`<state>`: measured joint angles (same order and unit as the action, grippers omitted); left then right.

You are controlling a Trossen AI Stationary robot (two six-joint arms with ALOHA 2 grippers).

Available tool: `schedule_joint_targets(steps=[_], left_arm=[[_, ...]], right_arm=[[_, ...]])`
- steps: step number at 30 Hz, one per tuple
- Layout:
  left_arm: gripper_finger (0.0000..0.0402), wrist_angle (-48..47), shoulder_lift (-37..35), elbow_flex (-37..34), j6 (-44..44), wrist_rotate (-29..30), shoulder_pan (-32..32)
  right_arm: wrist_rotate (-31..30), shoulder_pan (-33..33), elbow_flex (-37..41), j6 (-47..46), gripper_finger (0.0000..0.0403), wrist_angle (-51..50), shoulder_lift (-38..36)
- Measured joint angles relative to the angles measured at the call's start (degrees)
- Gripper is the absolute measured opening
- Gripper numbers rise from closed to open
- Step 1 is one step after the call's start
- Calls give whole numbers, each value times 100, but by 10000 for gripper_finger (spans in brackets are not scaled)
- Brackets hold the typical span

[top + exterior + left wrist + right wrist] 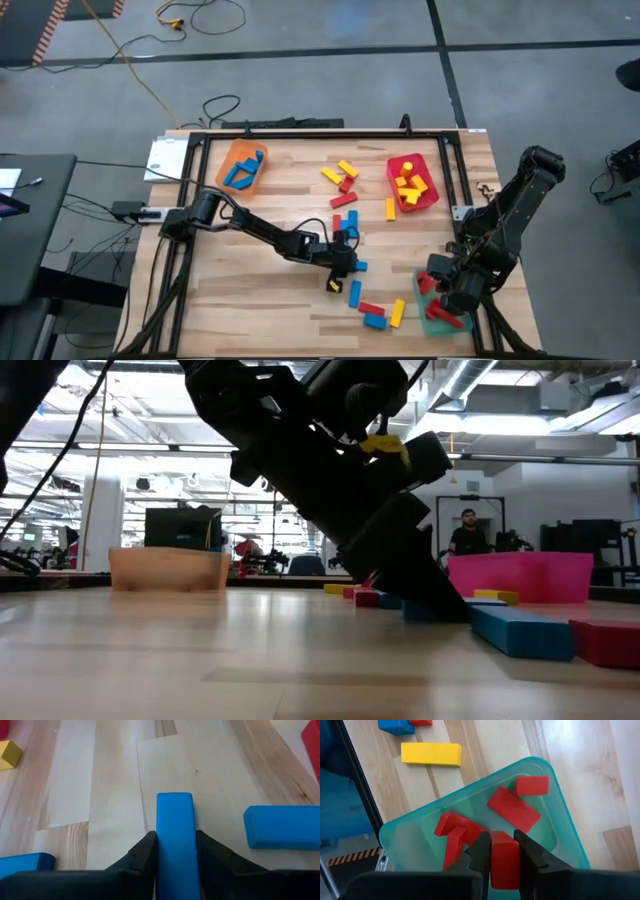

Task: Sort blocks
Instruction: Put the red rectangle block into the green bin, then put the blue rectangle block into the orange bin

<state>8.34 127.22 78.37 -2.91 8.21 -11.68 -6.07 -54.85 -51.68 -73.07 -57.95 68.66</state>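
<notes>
Left wrist view shows the left gripper [175, 851] squeezing a blue block [174, 837] between its two fingers. The block pokes out past the fingertips and sits low over the table [100, 780]. To do this step well, I think the arm should hold tight, lift straight up, and not bump the other blue block [281, 827] just beside it. Then it can go to the orange tray [243, 165], where blue ones lie.

The right gripper [505, 851] holds a red block [504, 860] over the green tray [565, 827]. Other red blocks [513, 809] lie inside. It should let go low, so nothing bounces out.
</notes>
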Motion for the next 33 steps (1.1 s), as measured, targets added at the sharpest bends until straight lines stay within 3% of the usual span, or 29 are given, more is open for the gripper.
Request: schedule_joint_targets(steps=[7, 17, 25, 33], left_arm=[[103, -83, -50, -7, -237, 1, 2], [103, -921, -838, -52, -785, 63, 20], [103, -1696, -1548, -37, -1036, 261, 15], [103, -2686, -2126, -33, -1118, 896, 13]], right_arm=[[2, 0, 0, -42, 116, -15, 0], [0, 1, -315, -6, 179, -440, 0], [-201, 14, -590, 147, 186, -807, 0], [-607, 132, -697, 476, 186, -881, 0]])
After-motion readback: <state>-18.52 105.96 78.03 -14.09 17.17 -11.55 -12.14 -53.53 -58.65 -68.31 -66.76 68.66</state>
